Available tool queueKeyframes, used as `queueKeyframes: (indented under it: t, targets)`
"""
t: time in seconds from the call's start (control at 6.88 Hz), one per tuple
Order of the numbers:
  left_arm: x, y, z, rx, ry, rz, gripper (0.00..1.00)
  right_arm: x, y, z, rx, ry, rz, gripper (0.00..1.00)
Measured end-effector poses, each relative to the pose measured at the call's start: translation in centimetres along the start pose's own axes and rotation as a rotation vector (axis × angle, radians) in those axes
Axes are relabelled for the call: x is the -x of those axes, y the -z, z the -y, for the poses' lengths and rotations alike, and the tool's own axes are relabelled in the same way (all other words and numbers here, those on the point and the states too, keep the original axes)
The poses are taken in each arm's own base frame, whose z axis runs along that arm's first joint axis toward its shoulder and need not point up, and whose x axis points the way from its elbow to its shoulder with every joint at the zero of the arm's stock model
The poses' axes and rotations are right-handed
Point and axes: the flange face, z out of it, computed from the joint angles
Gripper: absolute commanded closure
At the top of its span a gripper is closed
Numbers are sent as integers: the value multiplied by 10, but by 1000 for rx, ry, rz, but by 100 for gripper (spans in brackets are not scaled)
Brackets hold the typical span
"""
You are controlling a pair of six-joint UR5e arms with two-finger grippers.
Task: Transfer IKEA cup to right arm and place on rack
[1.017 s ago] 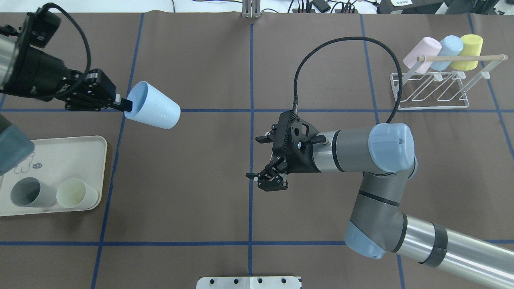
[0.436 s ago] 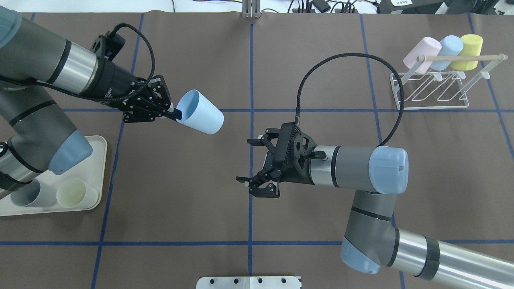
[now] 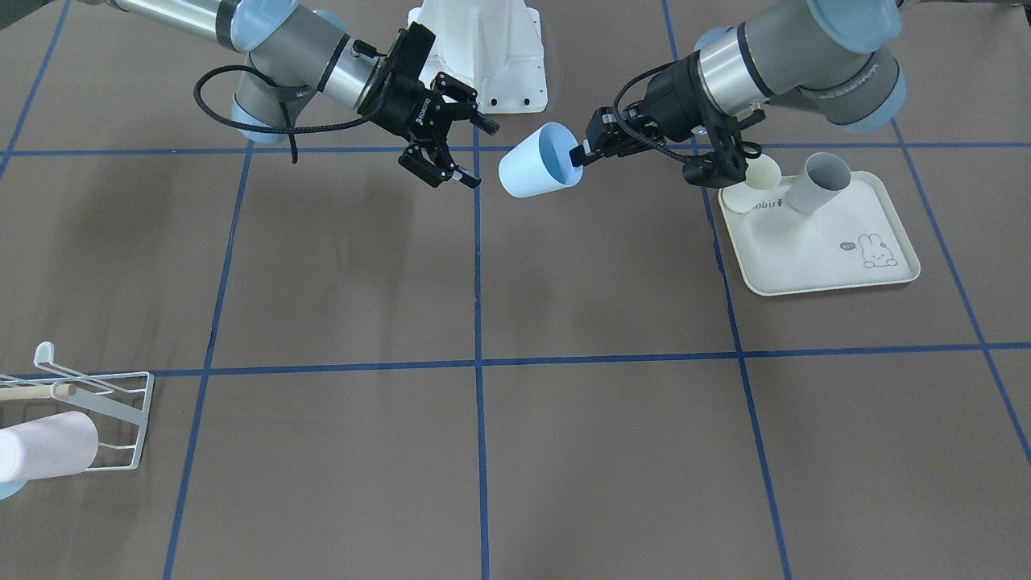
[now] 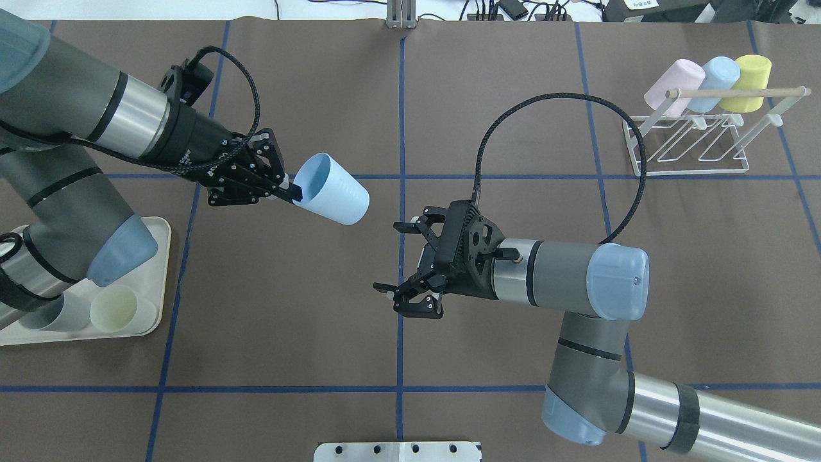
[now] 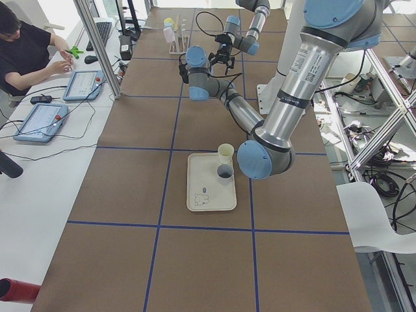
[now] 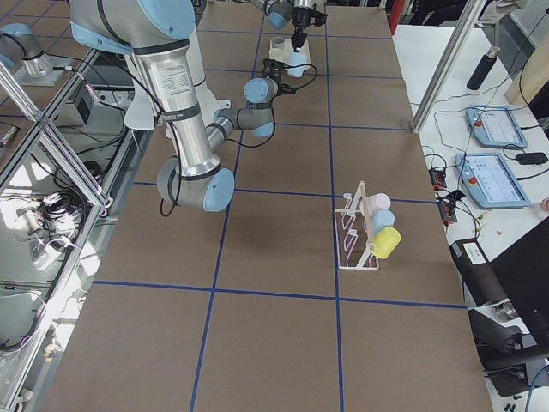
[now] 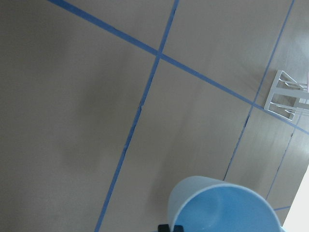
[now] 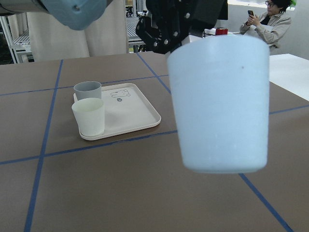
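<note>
Two grippers were on my screens. The left gripper (image 4: 295, 192) was clamped on the rim of the light blue plastic cup (image 4: 333, 189), one finger inside the mouth and one outside. It held that cup in the air on its side, above the brown table mat (image 4: 288, 333), with the base aimed at the right gripper (image 4: 391, 258). That one stood with its jaws spread, near the cup and clear of it.

The left wrist camera gave me the open mouth and part of the outer wall of the held cup. The right wrist camera gave me its outer wall and base, and a seated person (image 8: 270, 21) far behind.

From overhead I counted three cups on the small white wire-frame rack (image 4: 696, 171), under its thin pale wooden rod (image 4: 737, 93): one pink (image 4: 673, 83), one pale blue (image 4: 712, 80) and one yellow (image 4: 747, 80). The front-facing view caught the pink one only in part.

Two more cups stood on the cream rectangular tray (image 3: 813, 258), a grey cup (image 3: 817, 181) and a cream cup (image 3: 761, 173).

The tray's rabbit drawing (image 3: 874, 251) showed from the front, while overhead the left arm covered it. I could not read the tray's small printed word or the white lettering on the grippers with any certainty.
</note>
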Motion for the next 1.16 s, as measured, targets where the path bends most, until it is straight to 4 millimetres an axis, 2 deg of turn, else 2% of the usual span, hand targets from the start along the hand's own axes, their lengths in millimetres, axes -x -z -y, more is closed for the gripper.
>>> queueKeyframes:
  t: [0.44, 1.16]
  targets:
    - [-9, -27, -27, 60, 3, 0, 100, 1, 0, 2, -6, -13, -1, 2]
    - [-3, -52, -38, 93, 6, 20, 100, 0, 1, 6, -23, -19, -26, 3]
